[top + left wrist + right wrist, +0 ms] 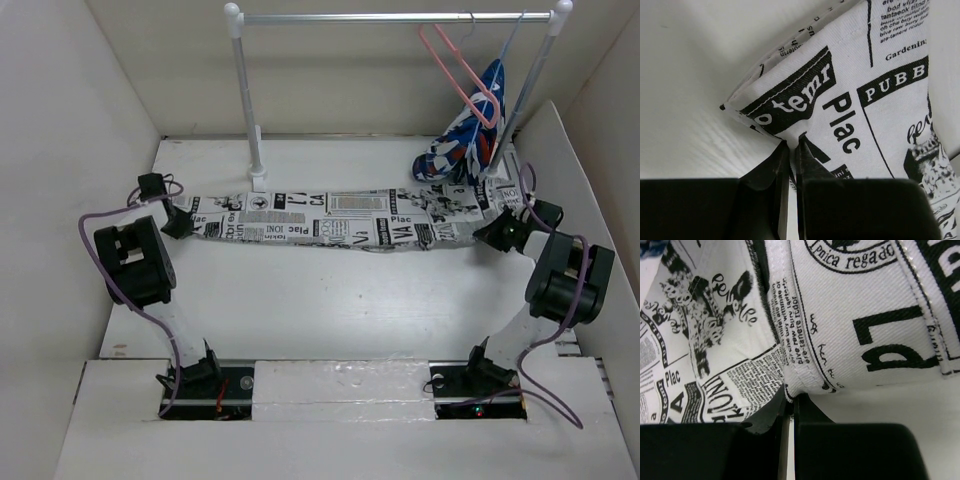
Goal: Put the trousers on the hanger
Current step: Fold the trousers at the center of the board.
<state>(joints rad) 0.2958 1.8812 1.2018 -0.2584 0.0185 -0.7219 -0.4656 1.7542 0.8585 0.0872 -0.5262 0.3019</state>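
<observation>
trousers [330, 222] laid stretched on worktop [330, 300] just in front of rack [400, 17], ends pinched tight in left hand [180, 222] and right hand [492, 233]. To be drawn along worktop toward the front, then let go there; pink hanger [462, 75] hung on rack's right end

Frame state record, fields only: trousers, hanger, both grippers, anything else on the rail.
trousers: drawn out in a long strip across the table, left to right
left gripper: shut on the trousers' left end
right gripper: shut on the trousers' right end
hanger: pink, hooked on the rail, empty, apart from the trousers
other: pale blue hanger on the same rail, carrying a blue, white and red garment
task state: trousers not yet on the hanger
</observation>
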